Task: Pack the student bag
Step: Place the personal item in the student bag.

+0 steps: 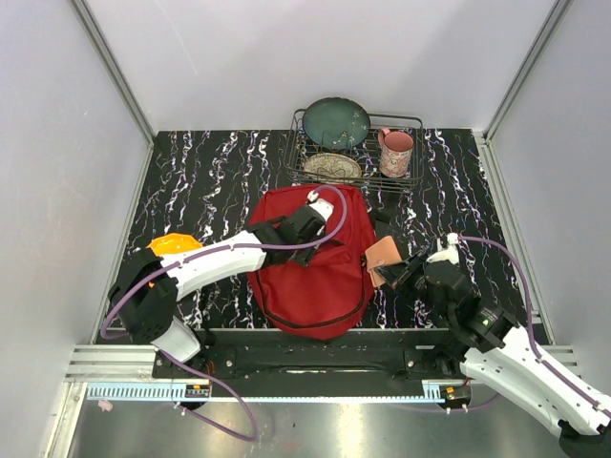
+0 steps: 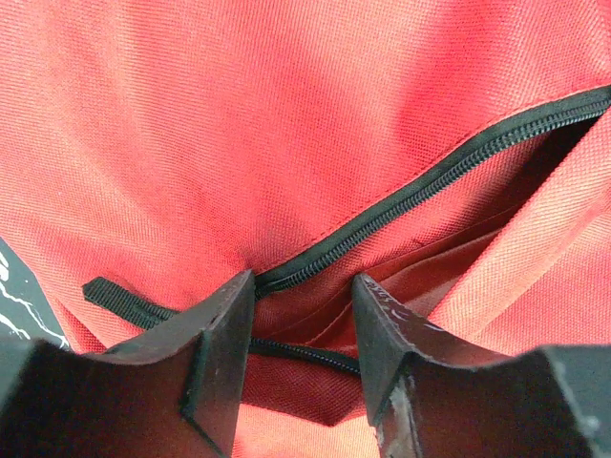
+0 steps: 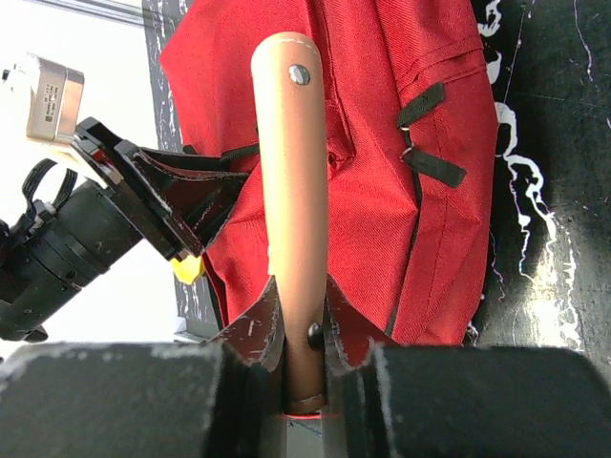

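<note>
1. Task item: the large red fabric backpack with black zips lies flat on the black, white-veined worktop. It sits centred and close to the near edge, and its long axis runs roughly from near edge to far edge.
2. The left fingers are over the far half of the backpack. They stand partly open, astride the black zip edge of a gaping mouth. No clamp on the fabric is visible.
3. The right fingers are closed on a long, flat tan-brown item with a rivet near its tip. What it is cannot be determined. It is held just beside the backpack's right side.
4. Governing relation: the backpack lies to the left of the right fingers, and the held item's long axis points across towards it. The mouth is under the left fingers, so the left arm is nearer the opening and the right arm carries the load.
5. Judgement: the mouth needs holding up before the item can go in lengthwise. A sagging zip edge would likely catch its tip.
6. Also present: a wire dish rack at the far edge holds a dark green plate and a pink mug.
</note>
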{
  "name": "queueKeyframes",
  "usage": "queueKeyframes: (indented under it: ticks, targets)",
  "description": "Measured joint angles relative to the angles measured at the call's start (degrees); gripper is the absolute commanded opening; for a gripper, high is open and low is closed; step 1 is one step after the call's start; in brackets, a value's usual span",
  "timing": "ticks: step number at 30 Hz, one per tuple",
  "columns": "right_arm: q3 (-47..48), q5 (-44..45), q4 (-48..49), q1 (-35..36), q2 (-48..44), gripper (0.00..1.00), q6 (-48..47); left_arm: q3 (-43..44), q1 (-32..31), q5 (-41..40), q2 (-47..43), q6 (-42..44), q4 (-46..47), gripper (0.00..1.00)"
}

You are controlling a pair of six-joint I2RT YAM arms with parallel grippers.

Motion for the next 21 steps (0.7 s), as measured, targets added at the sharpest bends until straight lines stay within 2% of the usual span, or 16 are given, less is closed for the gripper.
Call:
queueKeyframes:
  ticks: [3,4,10,17,21]
  targets:
    - [0.0,-0.1,0.0,0.0,0.5,0.00,0.0,-0.3,0.0,-1.1,0.0,-0.2,1.1,0.49]
    - [0.0,-0.2,0.0,0.0,0.7,0.00,0.0,-0.3,0.0,-1.4,0.0,-0.2,1.2,0.57]
    - [-0.3,-0.9,1.1,0.0,1.7,0.00,0.0,-0.3,0.1,-4.1,0.0,-0.1,1.8,0.67]
    - [-0.9,-1.6,1.8,0.0,1.9,0.00,0.0,-0.2,1.1,-6.5,0.0,0.2,3.4,0.65]
    - [-0.9,-1.6,2.0,0.0,1.9,0.00,0.0,0.3,1.8,-6.2,0.1,0.6,3.5,0.54]
